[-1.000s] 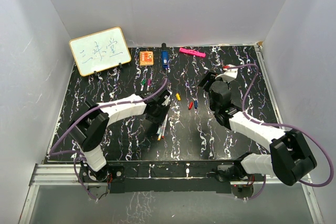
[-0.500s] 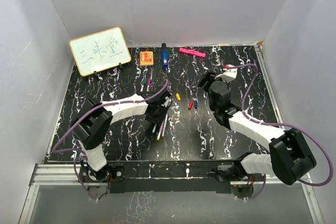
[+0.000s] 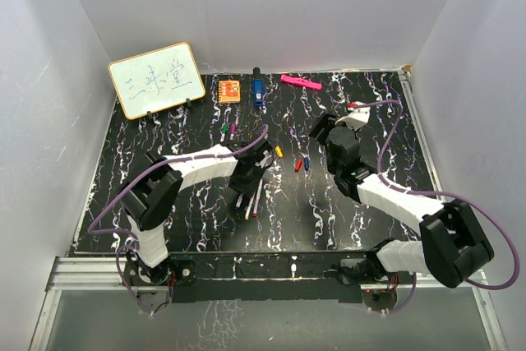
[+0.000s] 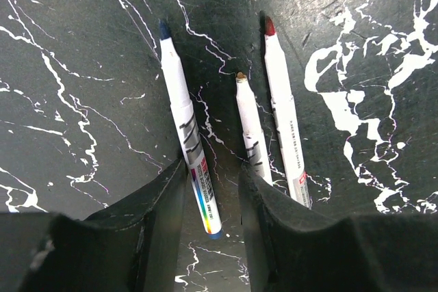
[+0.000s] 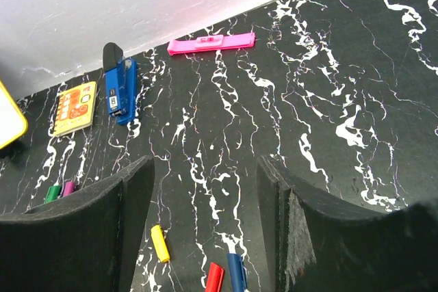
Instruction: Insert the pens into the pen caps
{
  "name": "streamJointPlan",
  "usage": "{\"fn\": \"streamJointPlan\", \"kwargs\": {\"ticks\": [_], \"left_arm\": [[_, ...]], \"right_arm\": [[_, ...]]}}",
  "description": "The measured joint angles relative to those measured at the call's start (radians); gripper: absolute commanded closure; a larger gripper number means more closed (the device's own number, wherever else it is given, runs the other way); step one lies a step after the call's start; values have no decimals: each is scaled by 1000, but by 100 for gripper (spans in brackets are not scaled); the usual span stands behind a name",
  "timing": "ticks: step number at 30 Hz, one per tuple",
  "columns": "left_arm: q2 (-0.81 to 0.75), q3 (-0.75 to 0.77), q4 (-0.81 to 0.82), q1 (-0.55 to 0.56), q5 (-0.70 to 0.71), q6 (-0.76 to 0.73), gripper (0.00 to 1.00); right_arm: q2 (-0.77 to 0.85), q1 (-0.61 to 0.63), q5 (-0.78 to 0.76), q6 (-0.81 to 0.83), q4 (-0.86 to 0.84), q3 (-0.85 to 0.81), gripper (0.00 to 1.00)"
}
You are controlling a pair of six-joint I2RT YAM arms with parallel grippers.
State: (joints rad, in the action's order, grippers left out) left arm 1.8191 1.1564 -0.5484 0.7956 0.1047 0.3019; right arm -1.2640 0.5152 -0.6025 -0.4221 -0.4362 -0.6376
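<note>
Pens, three of them uncapped, lie side by side on the black marbled table, nearer the arms than the blue stapler. The left gripper stands partly open astride the blue-tipped pen, with nothing clamped yet. The pen caps lie between stapler and pens, and the right gripper hangs partly open and empty above them. The step in hand looks like picking up the first pen; next the jaws must pinch its barrel and lift it toward the blue cap

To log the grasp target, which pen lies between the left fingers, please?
The blue-tipped pen, its end between the fingers; the brownish-tipped pen and red-tipped pen lie to one side.
</note>
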Motion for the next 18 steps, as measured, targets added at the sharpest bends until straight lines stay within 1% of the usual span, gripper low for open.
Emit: {"fn": "streamJointPlan", "kwargs": {"ticks": [7, 10, 18], "left_arm": [[26, 35, -41, 0, 0, -39, 69], [27, 35, -47, -5, -2, -51, 74], [29, 35, -63, -50, -29, -76, 78]], "right_arm": [[0, 0, 0, -3, 3, 0, 42], [0, 0, 0, -3, 10, 0, 42], [0, 0, 0, -4, 15, 0, 42]]}}
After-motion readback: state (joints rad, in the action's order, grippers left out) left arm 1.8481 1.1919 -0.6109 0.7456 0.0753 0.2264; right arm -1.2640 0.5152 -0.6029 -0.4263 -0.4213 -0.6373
